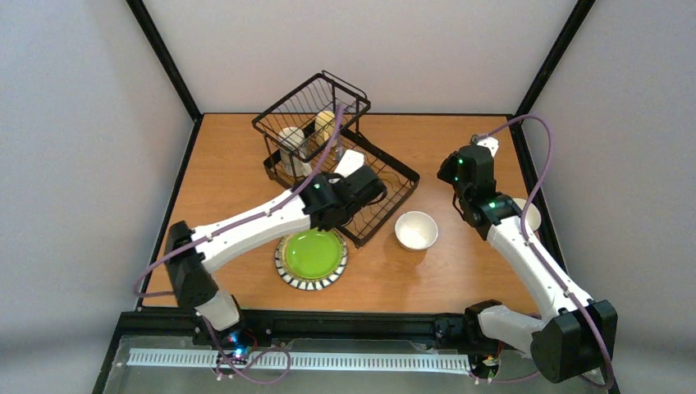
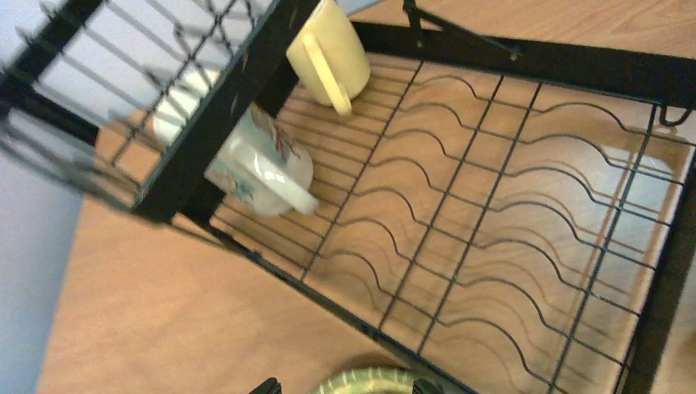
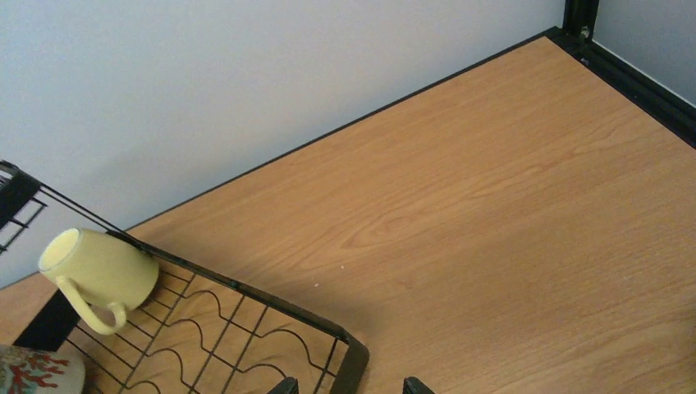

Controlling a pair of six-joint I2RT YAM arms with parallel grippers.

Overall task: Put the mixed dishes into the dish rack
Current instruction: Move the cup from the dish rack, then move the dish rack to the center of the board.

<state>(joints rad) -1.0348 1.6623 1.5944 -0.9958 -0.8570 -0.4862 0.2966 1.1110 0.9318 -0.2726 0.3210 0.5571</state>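
My left claw (image 2: 346, 386) hangs over the flat base of the dish rack (image 1: 392, 187), fingers spread wide with nothing between them. My right claw (image 3: 347, 384) is parted and empty too, out at the rack's 3 o'clock.

Two dishes are on the slotted base. A cream mug (image 2: 328, 53) stands upside down at the 12 o'clock end. A white mug with a red pattern (image 2: 258, 164) lies under the raised basket at 10 o'clock.

The lime-green plate (image 1: 311, 256) lies on a larger plate with a striped rim, just beside the rack at 6 o'clock. One white bowl (image 1: 416, 230) sits at 4 o'clock. A second bowl (image 1: 532, 215) is half hidden under my right arm.
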